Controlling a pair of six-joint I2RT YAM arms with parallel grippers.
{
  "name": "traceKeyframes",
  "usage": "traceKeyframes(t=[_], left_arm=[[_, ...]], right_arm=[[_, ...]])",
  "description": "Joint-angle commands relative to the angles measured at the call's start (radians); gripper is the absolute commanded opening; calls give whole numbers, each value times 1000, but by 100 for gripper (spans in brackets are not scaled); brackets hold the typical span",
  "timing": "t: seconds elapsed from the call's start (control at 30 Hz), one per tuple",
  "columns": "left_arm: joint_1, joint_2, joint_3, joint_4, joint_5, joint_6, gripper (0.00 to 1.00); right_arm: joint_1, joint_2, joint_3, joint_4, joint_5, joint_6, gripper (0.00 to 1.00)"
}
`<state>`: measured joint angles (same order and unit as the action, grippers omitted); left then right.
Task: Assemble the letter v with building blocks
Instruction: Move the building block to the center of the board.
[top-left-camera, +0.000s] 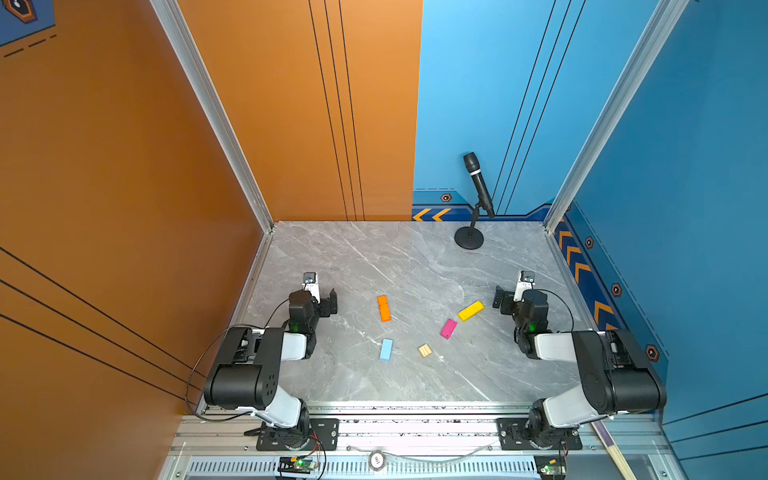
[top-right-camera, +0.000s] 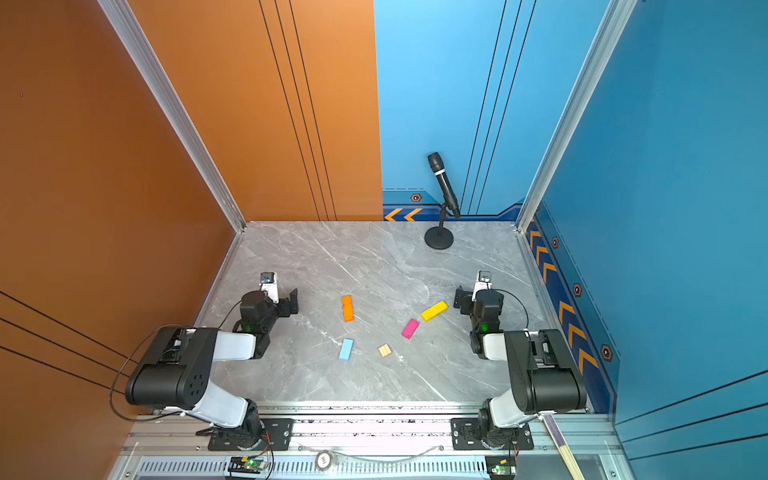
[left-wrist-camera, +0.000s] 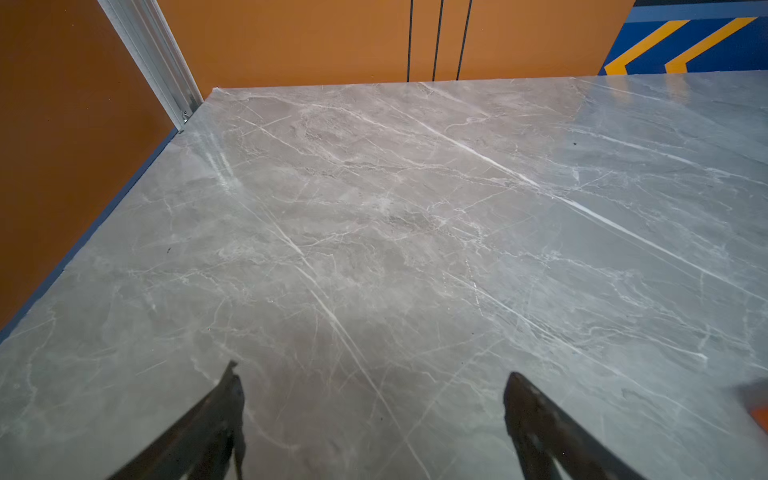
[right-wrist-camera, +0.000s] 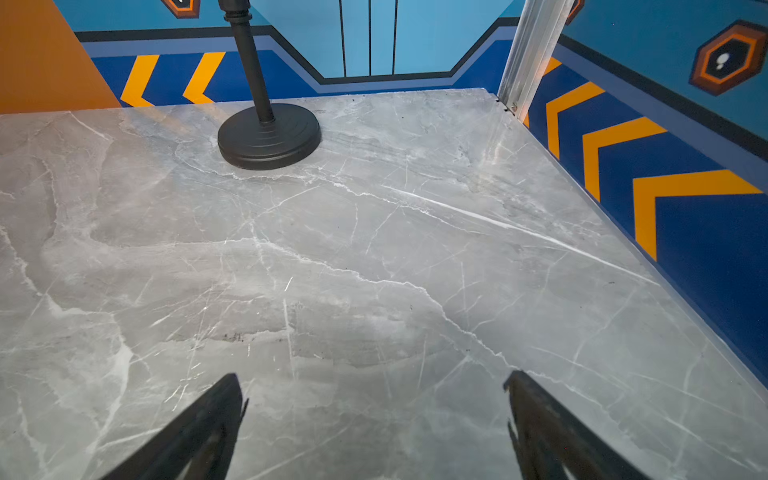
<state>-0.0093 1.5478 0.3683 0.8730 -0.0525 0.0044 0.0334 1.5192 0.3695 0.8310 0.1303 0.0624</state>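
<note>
Five building blocks lie flat and apart on the grey marble table (top-left-camera: 353, 257), seen in both top views. The long orange block (top-left-camera: 384, 308) is mid-left, with the light blue block (top-left-camera: 386, 349) nearer the front. The long yellow block (top-left-camera: 471, 311) lies at the right. The pink block (top-left-camera: 449, 328) is just below it, and the small wood block (top-left-camera: 424, 350) lies front-centre. They form no joined letter v. My left gripper (top-left-camera: 322, 296) (left-wrist-camera: 372, 382) is open and empty, left of the orange block (left-wrist-camera: 760, 411). My right gripper (top-left-camera: 511, 295) (right-wrist-camera: 372, 384) is open and empty, right of the yellow block.
A black microphone on a round-based stand (top-left-camera: 468, 239) (right-wrist-camera: 269, 137) stands at the back right of the table. Orange wall panels close off the left side and blue ones the right. An aluminium rail (top-left-camera: 415, 428) with the arm bases runs along the front edge.
</note>
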Motion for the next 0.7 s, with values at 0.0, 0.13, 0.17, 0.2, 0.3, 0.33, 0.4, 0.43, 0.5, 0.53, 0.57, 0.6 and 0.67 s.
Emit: traceKeyframes(t=[0.0,0.13,0.17,0.2,0.3,0.33,0.4,0.43,0.5,0.53,0.57,0.6,0.67], left_arm=[[-4,7,19,16,-9,16,97],[-4,7,20,15,-7,15,98],[-5,6,19,15,-7,15,98],[-4,7,19,16,-7,15,98],[0,8,21,15,1,14,98],[0,7,20,16,2,13,98],[-4,7,19,15,-7,15,98],[-4,7,20,16,-7,14,98],[-3,7,21,16,-6,14,98],[-3,8,20,16,-6,13,98],[-3,8,20,16,-6,13,98],[-3,9,21,16,-6,13,98],[-3,8,21,17,-5,13,98]], right_arm=[[-4,13,19,19,-11,-12,99],[-5,13,20,19,-11,-12,99],[-4,13,19,20,-11,-12,99],[-4,13,19,19,-11,-11,99],[-4,13,20,21,-11,-12,100],[-4,13,20,19,-11,-12,100],[-4,13,20,19,-12,-12,99],[-4,14,21,19,-11,-12,100],[-4,13,20,19,-12,-12,99],[-4,13,21,19,-12,-12,100],[-4,13,20,19,-11,-12,99],[-4,13,20,18,-11,-12,99],[-5,13,20,20,-11,-12,99]])
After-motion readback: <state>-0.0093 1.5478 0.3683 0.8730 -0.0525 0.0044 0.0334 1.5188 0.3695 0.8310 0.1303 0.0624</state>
